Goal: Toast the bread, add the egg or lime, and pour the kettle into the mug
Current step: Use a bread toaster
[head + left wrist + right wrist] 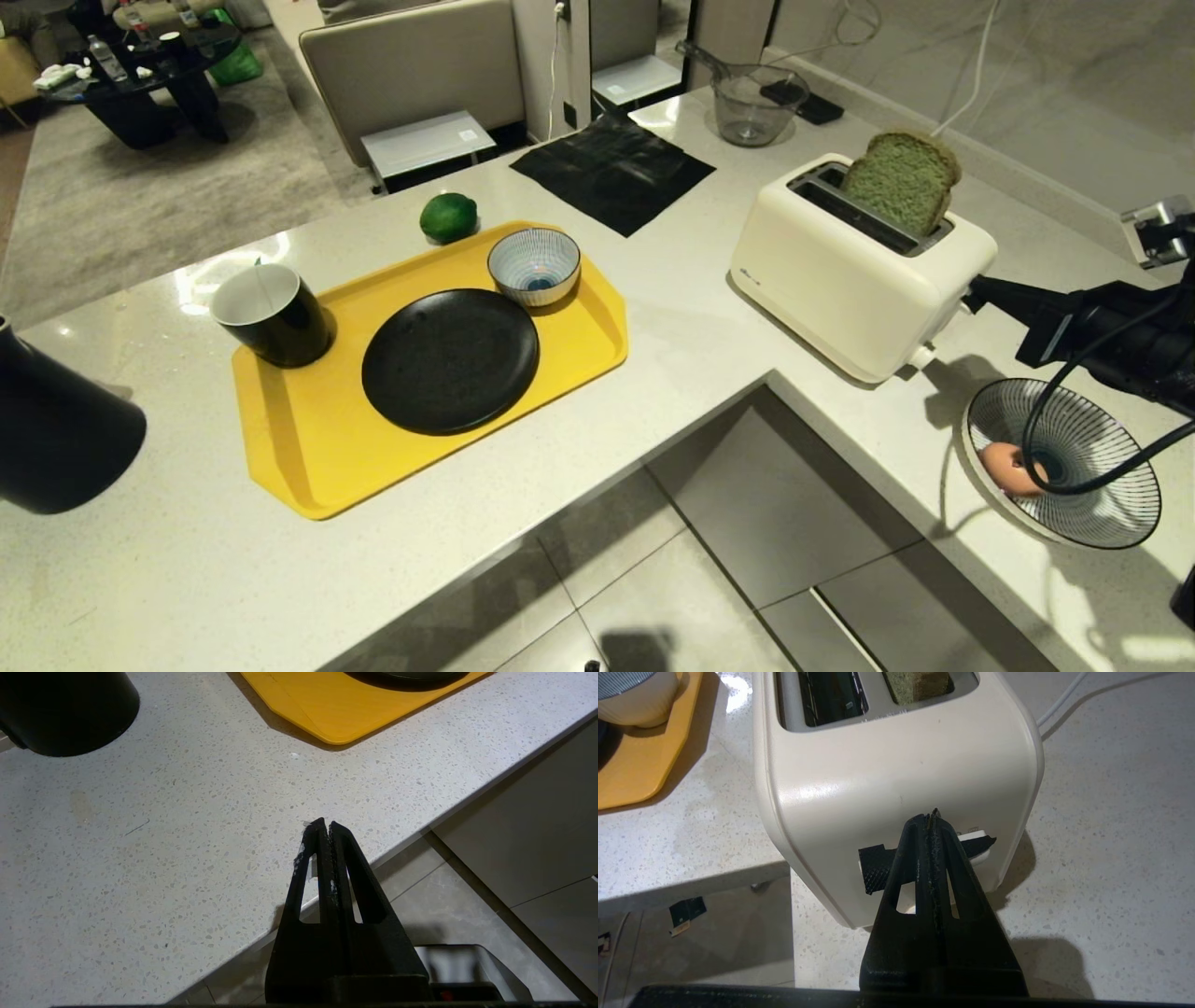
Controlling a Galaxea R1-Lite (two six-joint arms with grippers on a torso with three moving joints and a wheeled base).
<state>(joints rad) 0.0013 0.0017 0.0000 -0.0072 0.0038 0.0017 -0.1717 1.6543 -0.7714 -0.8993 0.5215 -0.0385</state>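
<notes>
The bread [901, 182] stands tall in the far slot of the cream toaster [859, 271], and its lower end [917, 683] shows in the right wrist view. My right gripper [931, 814] is shut and empty, its tips at the toaster's end face over the taped lever [873, 868]. In the head view, the right gripper [976, 291] reaches in from the right. The lime [448, 217] lies behind the tray. The egg [1006, 467] rests in a striped bowl. The mug [271, 313] stands on the tray and the kettle [56, 429] at far left. My left gripper [326, 823] hangs shut above the counter edge.
A yellow tray [308, 448] holds a black plate [450, 359] and a small blue striped bowl [534, 266]. A black cloth [611, 173] and a clear jug [750, 103] lie further back. My arm's cable crosses the wide striped bowl [1102, 504]. The counter is L-shaped around a floor gap.
</notes>
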